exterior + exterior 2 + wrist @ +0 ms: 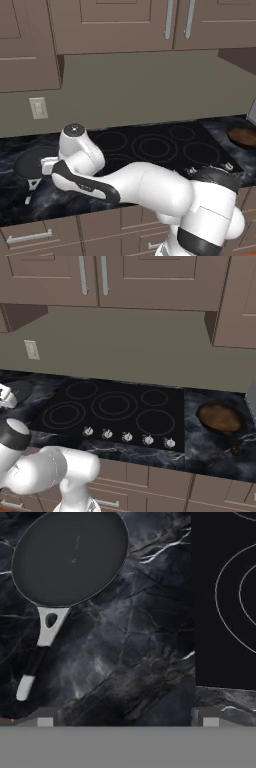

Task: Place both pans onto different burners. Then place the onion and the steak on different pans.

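Currently your gripper (128,722) hangs with jaws spread above the marble counter (130,642), beside the dark pan (70,557), whose handle (37,652) offers a grasp.

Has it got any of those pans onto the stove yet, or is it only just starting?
Only just starting. Nothing is done: the dark pan sits on the counter left of the cooktop, the brown pan on the counter to its right, and the burners are bare. In hand: the arm reaches over the dark pan, gripper jaws open and empty. Left: both pans, then onion and steak, neither in sight.
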Motion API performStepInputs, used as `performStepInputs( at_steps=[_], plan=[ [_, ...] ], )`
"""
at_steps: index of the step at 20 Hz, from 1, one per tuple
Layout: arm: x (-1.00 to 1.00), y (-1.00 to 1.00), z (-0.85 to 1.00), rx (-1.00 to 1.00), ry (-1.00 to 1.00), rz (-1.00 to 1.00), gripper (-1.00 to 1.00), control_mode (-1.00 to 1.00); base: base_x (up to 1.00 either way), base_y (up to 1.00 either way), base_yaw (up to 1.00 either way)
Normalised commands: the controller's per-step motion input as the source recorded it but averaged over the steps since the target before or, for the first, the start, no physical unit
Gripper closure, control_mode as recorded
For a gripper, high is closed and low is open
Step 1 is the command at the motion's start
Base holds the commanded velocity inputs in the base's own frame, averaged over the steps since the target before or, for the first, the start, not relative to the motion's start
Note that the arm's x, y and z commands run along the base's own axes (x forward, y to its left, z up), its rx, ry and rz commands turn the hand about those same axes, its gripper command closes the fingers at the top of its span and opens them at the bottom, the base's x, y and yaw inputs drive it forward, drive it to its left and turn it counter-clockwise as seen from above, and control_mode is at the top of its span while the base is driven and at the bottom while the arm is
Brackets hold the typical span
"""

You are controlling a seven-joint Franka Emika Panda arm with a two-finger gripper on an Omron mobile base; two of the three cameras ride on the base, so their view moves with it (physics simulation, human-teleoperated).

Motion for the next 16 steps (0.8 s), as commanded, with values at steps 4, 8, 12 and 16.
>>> performStepInputs(
  at_steps=[4, 8, 12, 16],
  plan=[
    [0.03, 0.40, -0.11, 0.00, 0.00, 0.00, -1.00, -1.00, 0.00, 0.00, 0.00],
    [0.05, 0.43, -0.15, 0.00, 0.00, 0.00, -1.00, -1.00, 0.00, 0.00, 0.00],
    [0.02, 0.40, -0.12, 0.00, 0.00, 0.00, -1.00, -1.00, 0.00, 0.00, 0.00],
    [0.01, 0.33, -0.10, 0.00, 0.00, 0.00, -1.00, -1.00, 0.00, 0.00, 0.00]
  ],
)
